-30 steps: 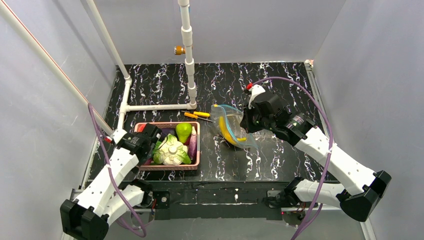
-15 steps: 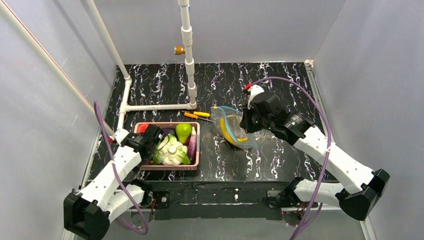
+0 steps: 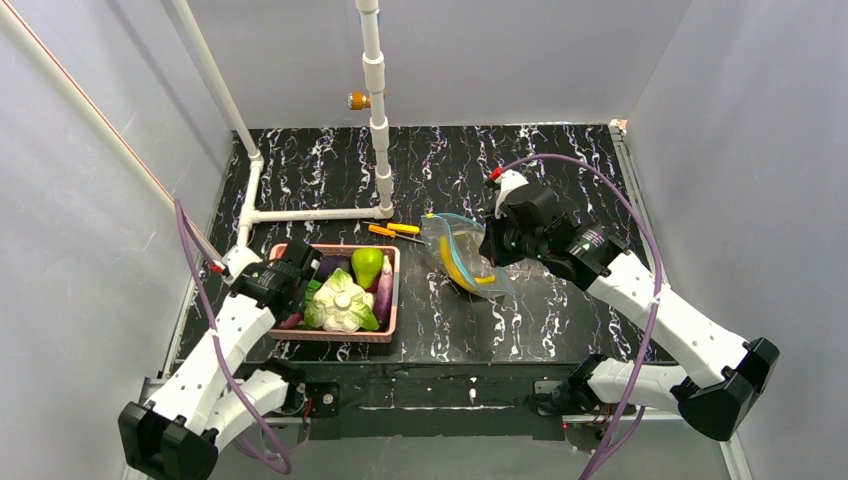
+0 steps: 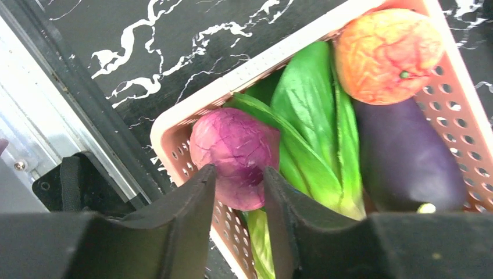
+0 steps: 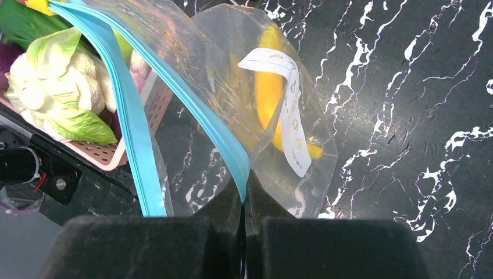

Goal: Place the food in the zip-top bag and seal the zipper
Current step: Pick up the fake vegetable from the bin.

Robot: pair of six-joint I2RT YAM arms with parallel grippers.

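Note:
The clear zip-top bag [image 3: 447, 236] lies right of centre with the long yellow piece [image 3: 457, 268] inside it. My right gripper [image 3: 488, 248] is shut on the bag's teal-blue zipper [image 5: 131, 128] edge and holds the mouth up and open. In the pink basket [image 3: 345, 337] sit the green pear [image 3: 367, 264] and the white-and-green leafy head [image 3: 342, 300]. My left gripper [image 3: 298, 278] is at the basket's left end. In the left wrist view its jaws [image 4: 239, 174] are closing around the dark red-purple piece [image 4: 232, 145], which rests in the basket corner.
A dark purple eggplant [image 4: 401, 163], an orange piece [image 4: 389, 55] and green leaves [image 4: 308, 116] also lie in the basket. Two yellow-handled screwdrivers [image 3: 395, 231] lie behind the basket beside the bag. A white pipe frame [image 3: 380, 130] stands at the back left.
My left gripper has shifted slightly back at the basket's left end. The right arm and the bag have not moved.

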